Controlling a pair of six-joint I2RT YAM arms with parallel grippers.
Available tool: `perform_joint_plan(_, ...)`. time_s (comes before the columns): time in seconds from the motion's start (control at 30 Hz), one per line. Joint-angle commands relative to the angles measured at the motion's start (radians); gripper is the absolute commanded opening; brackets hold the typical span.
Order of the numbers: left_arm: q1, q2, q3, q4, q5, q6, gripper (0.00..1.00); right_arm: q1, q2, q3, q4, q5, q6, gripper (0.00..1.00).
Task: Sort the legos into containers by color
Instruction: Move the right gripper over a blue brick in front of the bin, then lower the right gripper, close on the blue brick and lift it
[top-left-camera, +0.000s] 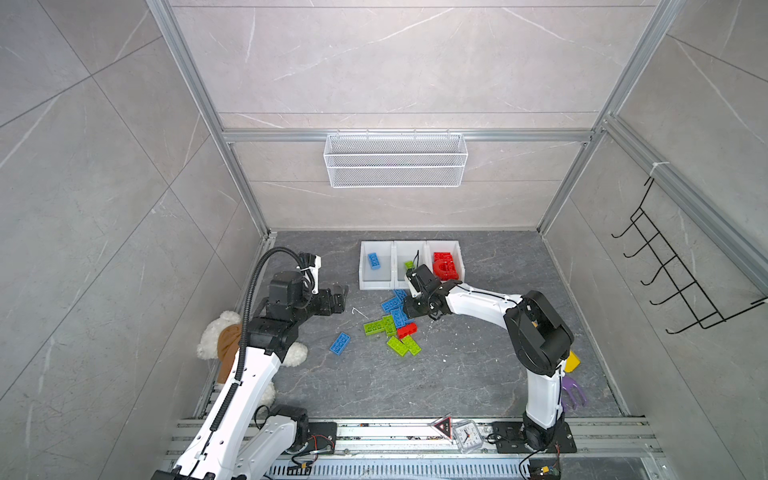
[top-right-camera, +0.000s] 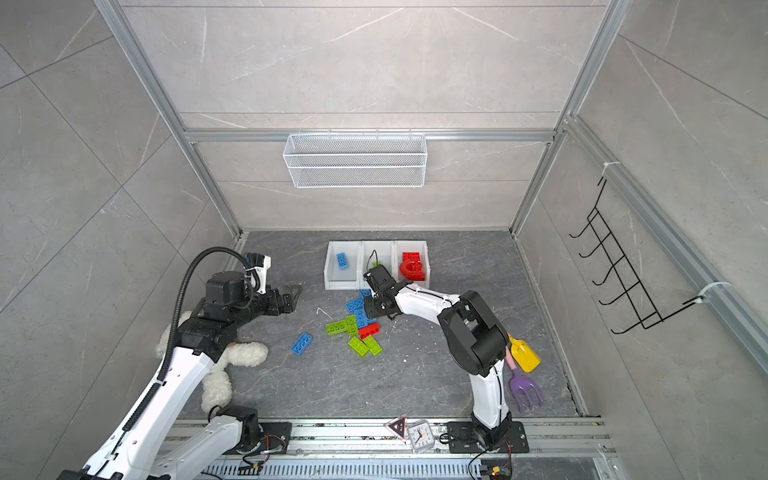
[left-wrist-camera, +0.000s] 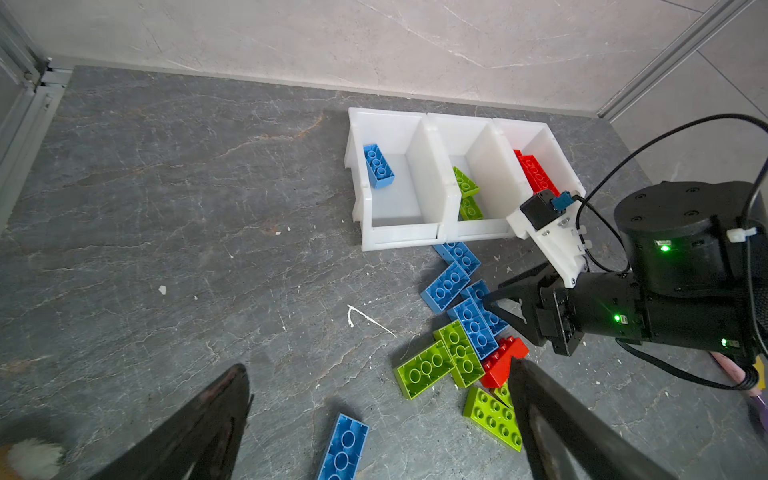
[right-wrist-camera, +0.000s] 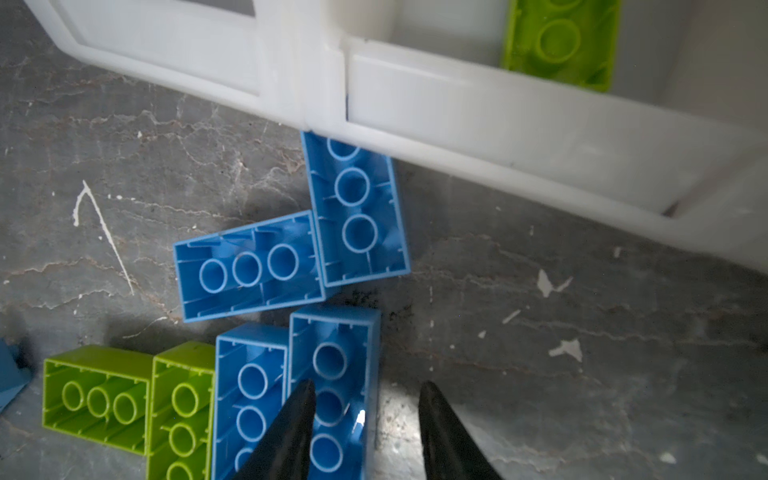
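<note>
**Blue brick** (right-wrist-camera: 340, 374), hollow side up on the table (right-wrist-camera: 540, 332), at the bin-side edge of a loose heap of legos. The right end effector (right-wrist-camera: 365, 384) stands over it with its jaws parted. One fingertip (right-wrist-camera: 297, 411) overlaps the brick and the other stands clear of its side, so nothing is gripped.

A second blue brick (right-wrist-camera: 249, 395) lies flush alongside. A third blue brick (right-wrist-camera: 249, 266) and a fourth blue brick (right-wrist-camera: 357, 208) lie beyond, the fourth meeting the front wall where two bins join. Green bricks (right-wrist-camera: 97, 395) adjoin the heap. Nearer the robot lie a red brick (top-left-camera: 406, 330) and a green pair (top-left-camera: 403, 345). A lone blue brick (top-left-camera: 340, 343) lies apart to the left.

Three white bins stand in a row behind the heap:
- The left bin (top-left-camera: 376, 284) holds one blue piece (top-left-camera: 374, 261).
- The middle bin (top-left-camera: 399, 257) holds green pieces (top-left-camera: 409, 264).
- The right bin (top-left-camera: 459, 257) holds red pieces (top-left-camera: 445, 266).

The left end effector (top-left-camera: 338, 297) hangs left of the heap, jaws wide and empty. A plush bear (top-left-camera: 210, 336) lies beneath the left arm.
</note>
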Motion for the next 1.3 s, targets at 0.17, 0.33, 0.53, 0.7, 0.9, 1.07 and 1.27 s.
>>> perform_joint_plan(0.17,-0.003,0.019,0.016,0.025,0.057,-0.006,1.00,-0.059,-0.030,-0.078,-0.015,0.032,0.020,0.44)
perform_joint_plan(0.33,-0.003,0.020,0.013,0.028,0.058,-0.007,1.00,-0.074,-0.130,-0.120,-0.032,0.037,-0.003,0.49)
perform_joint_plan(0.53,-0.004,0.029,0.016,0.026,0.065,-0.011,1.00,-0.050,-0.157,-0.115,-0.016,0.000,0.009,0.55)
perform_joint_plan(0.7,-0.004,0.027,0.016,0.026,0.060,-0.011,1.00,-0.035,-0.115,-0.078,-0.027,-0.010,0.030,0.57)
perform_joint_plan(0.9,-0.003,0.024,0.016,0.023,0.058,-0.009,1.00,-0.030,-0.036,-0.033,-0.064,0.003,0.049,0.57)
perform_joint_plan(1.07,-0.003,0.022,0.016,0.021,0.057,-0.009,1.00,-0.027,0.004,-0.010,-0.071,0.007,0.050,0.55)
perform_joint_plan(1.27,-0.003,0.015,0.016,0.021,0.057,-0.009,1.00,-0.025,0.030,0.008,-0.075,0.002,0.048,0.48)
